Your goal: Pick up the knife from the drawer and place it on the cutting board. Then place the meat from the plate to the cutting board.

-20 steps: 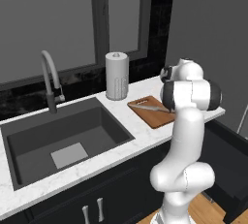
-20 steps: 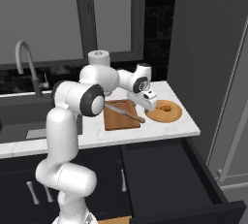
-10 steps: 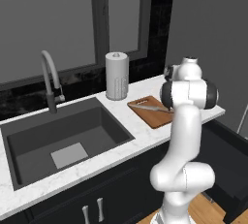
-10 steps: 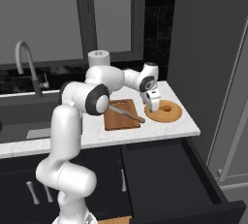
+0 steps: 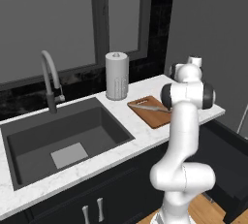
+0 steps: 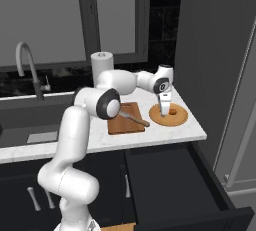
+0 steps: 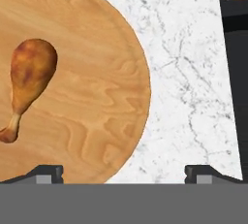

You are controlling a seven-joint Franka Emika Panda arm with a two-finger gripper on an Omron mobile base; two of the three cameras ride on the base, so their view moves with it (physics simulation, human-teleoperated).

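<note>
Left base view: the knife (image 5: 149, 106) lies on the cutting board (image 5: 154, 113), centre frame. Right base view: the gripper (image 6: 164, 108), jaws spread wide, hangs above the plate (image 6: 168, 117), right of centre. Hand view: the meat (image 7: 26, 80), a drumstick at left, probably light, firm and slick, best pinched across its thick end.

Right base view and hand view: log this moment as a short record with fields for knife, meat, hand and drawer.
knife: lying across the cutting board, handle toward the counter's front edge
meat: drumstick-shaped piece resting on the plate, not gripped
hand: hand open, pointing down over the plate, beside the meat
drawer: drawer pulled out below the counter
step left: meat not yet on the board
</note>
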